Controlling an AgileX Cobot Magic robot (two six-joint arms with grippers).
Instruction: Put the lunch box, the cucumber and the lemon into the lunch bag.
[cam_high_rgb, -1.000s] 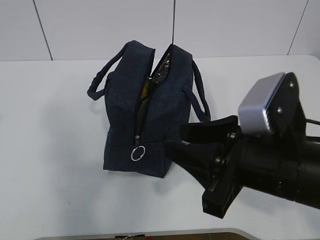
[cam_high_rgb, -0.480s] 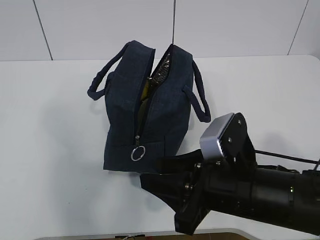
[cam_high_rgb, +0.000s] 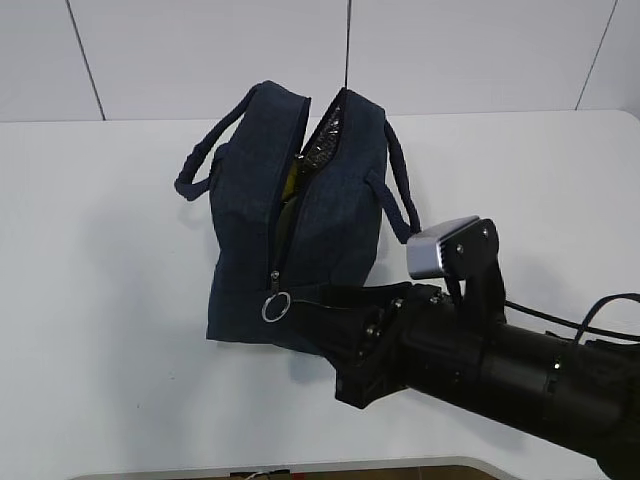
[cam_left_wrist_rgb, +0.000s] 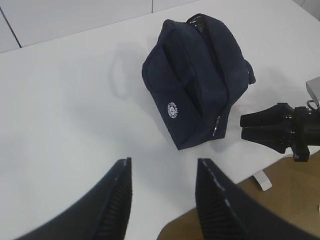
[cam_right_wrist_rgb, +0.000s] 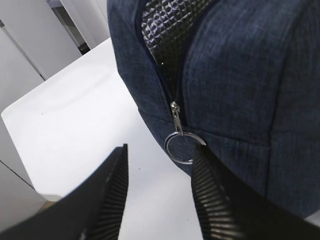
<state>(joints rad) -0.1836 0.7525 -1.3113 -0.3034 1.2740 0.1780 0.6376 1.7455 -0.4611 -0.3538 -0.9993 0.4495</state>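
Right gripper (cam_right_wrist_rgb: 157, 192) lines up on the zipper ring (cam_right_wrist_rgb: 184, 146) of the bag (cam_high_rgb: 300, 200).
Your jaws are spread and empty, the ring just beyond the tips at 12 o'clock. Centre it between them before you pinch. The bag stands mid-surface (cam_high_rgb: 100, 250), mouth partly open, something yellow inside. The left gripper (cam_left_wrist_rgb: 162, 192) hangs well back, also spread.

Inside the lunch bag (cam_high_rgb: 330, 215) only a sliver of something yellow (cam_high_rgb: 289, 180) shows through the zipper gap, too little to identify, while the right gripper (cam_high_rgb: 318, 320) covers the bag's lower right corner and the left gripper (cam_left_wrist_rgb: 162, 202) is out of view.
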